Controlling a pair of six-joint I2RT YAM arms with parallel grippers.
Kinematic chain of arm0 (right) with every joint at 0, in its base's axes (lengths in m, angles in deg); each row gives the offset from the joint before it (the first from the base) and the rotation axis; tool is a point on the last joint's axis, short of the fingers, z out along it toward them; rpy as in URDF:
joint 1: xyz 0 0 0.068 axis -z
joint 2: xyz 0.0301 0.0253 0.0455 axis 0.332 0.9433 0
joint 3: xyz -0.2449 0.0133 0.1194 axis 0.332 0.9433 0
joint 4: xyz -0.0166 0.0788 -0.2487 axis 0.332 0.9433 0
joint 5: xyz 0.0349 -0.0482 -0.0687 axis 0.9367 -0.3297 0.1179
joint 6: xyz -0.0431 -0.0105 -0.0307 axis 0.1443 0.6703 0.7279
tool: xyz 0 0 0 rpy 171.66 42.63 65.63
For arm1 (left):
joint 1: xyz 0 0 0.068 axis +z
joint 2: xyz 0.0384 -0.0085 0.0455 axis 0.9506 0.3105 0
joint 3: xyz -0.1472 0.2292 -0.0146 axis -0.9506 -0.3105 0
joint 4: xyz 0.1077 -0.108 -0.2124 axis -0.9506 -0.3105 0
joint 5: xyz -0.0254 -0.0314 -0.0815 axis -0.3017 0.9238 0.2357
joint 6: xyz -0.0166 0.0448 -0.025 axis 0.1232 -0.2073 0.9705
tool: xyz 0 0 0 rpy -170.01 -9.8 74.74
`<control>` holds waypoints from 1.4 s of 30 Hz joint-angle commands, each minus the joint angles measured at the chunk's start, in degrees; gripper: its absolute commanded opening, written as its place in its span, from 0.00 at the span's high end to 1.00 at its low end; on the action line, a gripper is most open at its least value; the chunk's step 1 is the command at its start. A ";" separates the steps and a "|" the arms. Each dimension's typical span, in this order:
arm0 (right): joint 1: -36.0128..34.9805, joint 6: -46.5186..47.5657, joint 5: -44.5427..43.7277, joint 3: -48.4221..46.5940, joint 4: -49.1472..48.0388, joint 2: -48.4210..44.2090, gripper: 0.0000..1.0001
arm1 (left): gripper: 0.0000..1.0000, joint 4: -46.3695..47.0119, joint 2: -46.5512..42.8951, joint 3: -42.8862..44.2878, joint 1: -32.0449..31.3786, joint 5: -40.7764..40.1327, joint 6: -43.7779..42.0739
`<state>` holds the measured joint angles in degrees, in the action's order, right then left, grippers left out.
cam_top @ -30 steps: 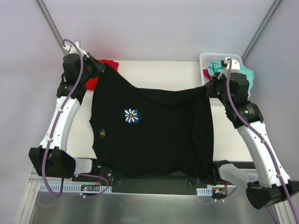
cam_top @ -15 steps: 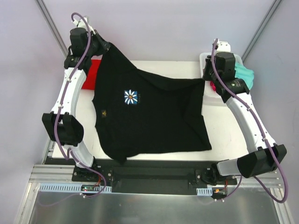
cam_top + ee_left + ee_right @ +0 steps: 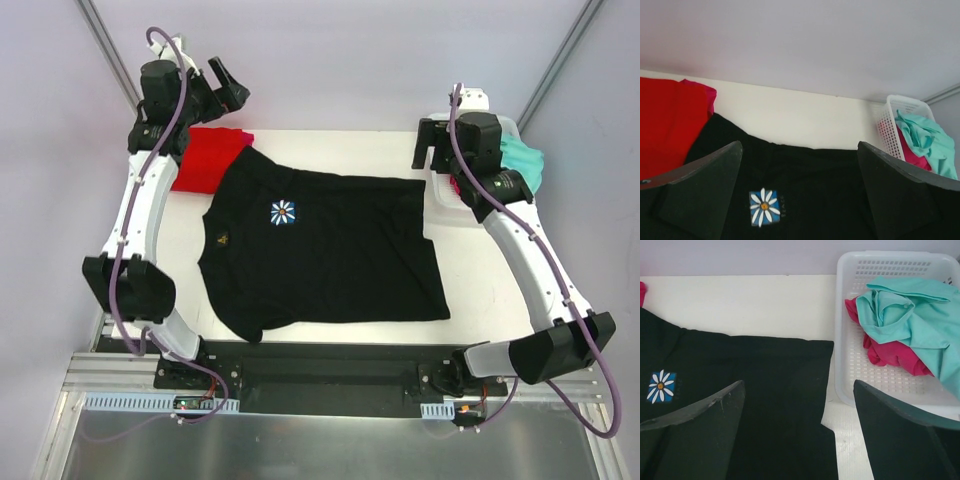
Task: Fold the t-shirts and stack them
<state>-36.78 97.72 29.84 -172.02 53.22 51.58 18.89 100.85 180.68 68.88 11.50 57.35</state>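
White table top [image 3: 330, 150] is seen in the middle of the overhead view, with pale walls behind it. On it the black t-shirt [image 3: 330, 250] is spread flat, the daisy print [image 3: 283, 211] facing up. Its long axis is laid across the table from left to right. The collar end seems to be turned to the left arm and the straight hem to the right arm, with one sleeve pointing to the far left corner and the other to the near edge.

The left gripper [image 3: 228, 85] is held high beyond the far left sleeve, its jaws wide apart and nothing between them. The right gripper [image 3: 425, 145] is held just beside the far right corner of the shirt, also spread wide and empty. The shirt is therefore free of both, and its far edge runs from one gripper to the other, each arm being nearer to its own corner.

A fold is judged to be the step that comes. Two things must be watched. A folded red t-shirt [image 3: 205, 160] lies against the far left sleeve; whether it is overlapped cannot be told. The white lattice basket [image 3: 841, 340], in which a teal t-shirt [image 3: 910, 310] and a magenta-pink t-shirt [image 3: 895, 360] are heaped, stands near the right corner, only a narrow strip of table between them.
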 commanded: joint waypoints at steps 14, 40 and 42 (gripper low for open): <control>-6.43 -8.48 10.46 7.64 15.09 -4.38 0.07 | 0.01 -2.01 -29.55 -41.51 -5.49 7.71 6.88; -13.63 -17.45 16.62 21.44 22.31 9.24 0.09 | 0.01 -13.00 -24.54 -57.95 -18.85 -0.28 14.44; -14.95 -18.16 16.44 22.66 22.13 8.62 0.09 | 0.01 -13.00 -25.94 -58.84 -21.66 -1.51 15.67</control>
<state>-50.00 82.05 45.69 -151.10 74.49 62.29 6.28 78.05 123.74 50.52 12.31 69.69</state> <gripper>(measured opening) 0.914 0.992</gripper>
